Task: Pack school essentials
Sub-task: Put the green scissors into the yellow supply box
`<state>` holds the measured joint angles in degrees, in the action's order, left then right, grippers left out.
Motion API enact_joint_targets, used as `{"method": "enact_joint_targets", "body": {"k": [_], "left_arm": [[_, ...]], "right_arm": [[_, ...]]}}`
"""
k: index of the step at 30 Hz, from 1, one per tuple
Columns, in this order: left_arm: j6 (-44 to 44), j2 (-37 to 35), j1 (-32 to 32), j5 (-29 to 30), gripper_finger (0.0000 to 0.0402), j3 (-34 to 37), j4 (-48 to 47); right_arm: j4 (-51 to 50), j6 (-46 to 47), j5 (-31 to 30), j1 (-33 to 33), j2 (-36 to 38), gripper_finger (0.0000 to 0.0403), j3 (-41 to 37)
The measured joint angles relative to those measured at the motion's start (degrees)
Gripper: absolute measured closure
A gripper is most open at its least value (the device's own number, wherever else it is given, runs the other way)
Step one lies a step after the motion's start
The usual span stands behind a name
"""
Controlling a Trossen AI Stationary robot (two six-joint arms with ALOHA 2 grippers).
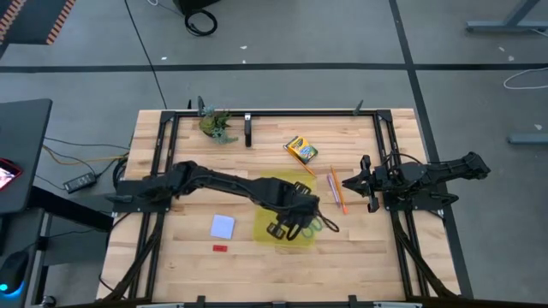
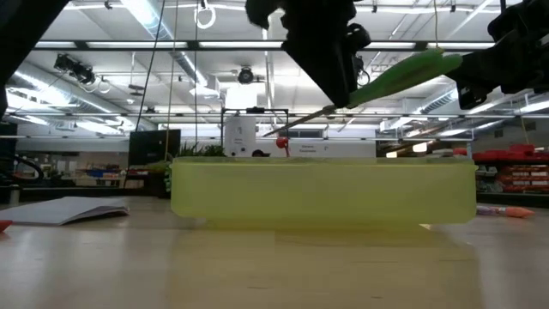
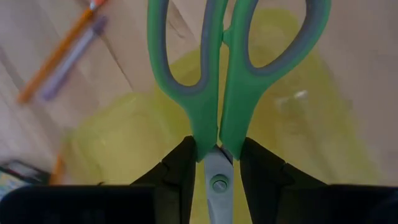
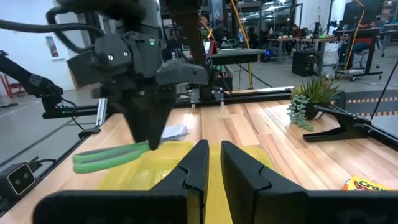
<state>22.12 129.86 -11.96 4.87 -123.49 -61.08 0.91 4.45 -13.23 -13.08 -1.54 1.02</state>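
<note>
I've got the green-handled scissors [image 3: 217,93] pinched in my left gripper [image 1: 289,221], the two dark fingers [image 3: 180,168] pressed on either side of the shank just above the pivot screw, handles pointing away from the wrist. In the low view the scissors [image 2: 403,73] are tilted in the air, clear of and above the large flat translucent yellow case [image 2: 322,193], handle end higher than the blade end. From overhead the green loops [image 1: 318,225] stick out past the case's right edge [image 1: 261,229].

The case lies on the light wooden slatted table [image 1: 171,248], near the middle, towards the front. Just left of it sits the pale blue square note pad [image 1: 223,225], and in front of that, near the table's front edge, the tiny red eraser [image 1: 221,248]. Right of the case, lying side by side, are the orange pencil [image 1: 341,192] and the purple pen [image 1: 333,186]. Behind the case, towards the back rail, is the yellow-green crayon box [image 1: 301,150]. The greenish leafy toy-like clump [image 1: 217,126] sits at the back left.

My right gripper [image 1: 366,184] waits at the table's right side, close to the pencil and pen, holding nothing; its wrist view shows its fingers [image 4: 193,165] with a narrow gap between them.
</note>
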Motion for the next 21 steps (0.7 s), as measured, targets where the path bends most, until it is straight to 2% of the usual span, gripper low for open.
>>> {"method": "enact_joint_targets", "body": {"k": [4,7,13,21], "left_arm": [[-14.0,0.0,-0.7,-0.2,0.0293,0.0,-0.5],[-20.8,0.0,-0.9,0.0,0.0292,0.0,-1.7],[-25.9,1.4,-0.9,0.0,0.0292,0.0,-1.7],[-28.0,5.3,-1.7,-0.6,0.0292,0.1,-2.2]], "right_arm": [[0.0,0.0,0.0,0.0,0.0,0.0352,0.0],[0.0,0.0,0.0,0.0,0.0,0.0352,0.0],[0.0,0.0,0.0,0.0,0.0,0.0352,0.0],[0.0,0.0,0.0,0.0,0.0,0.0352,0.0]]}}
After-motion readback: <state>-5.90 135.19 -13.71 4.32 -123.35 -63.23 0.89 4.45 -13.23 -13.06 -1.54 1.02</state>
